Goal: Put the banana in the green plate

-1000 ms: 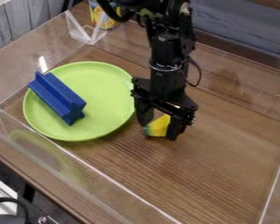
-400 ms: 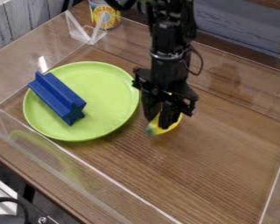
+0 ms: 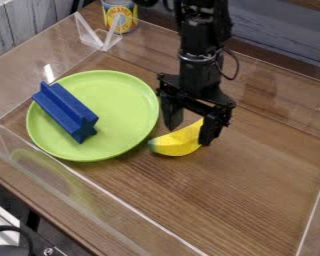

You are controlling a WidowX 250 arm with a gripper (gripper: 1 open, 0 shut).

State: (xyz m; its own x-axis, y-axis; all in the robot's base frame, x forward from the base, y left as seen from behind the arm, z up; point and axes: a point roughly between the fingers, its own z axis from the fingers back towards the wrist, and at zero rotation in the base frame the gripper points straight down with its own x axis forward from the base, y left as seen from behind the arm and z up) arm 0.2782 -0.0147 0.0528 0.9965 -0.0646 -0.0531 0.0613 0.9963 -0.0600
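The small curved yellow plastic toy banana (image 3: 178,141) now lies on the wooden table (image 3: 243,190), on its side, just right of the plate rim, touching or nearly touching it; I cannot tell which. A second ago it stood clamped between the fingers, and shortly after it hung tilted from them; now it is out of the grip and flatter on the wood. So the grasp looks lost or let go, and the task is not done: the banana is outside the plate and probably needs a fresh pick.

The large round lime-green plastic plate (image 3: 123,100) sits left of centre, holding a blue rectangular block (image 3: 67,110) on its left half.

The black gripper (image 3: 192,126) hangs straight down over the banana's far end, jaws spread wide, one finger each side, pinching nothing. It sits slightly higher than before. The black arm (image 3: 200,40) rises vertically behind it toward the far edge. A yellow can (image 3: 117,16) stands at far left.
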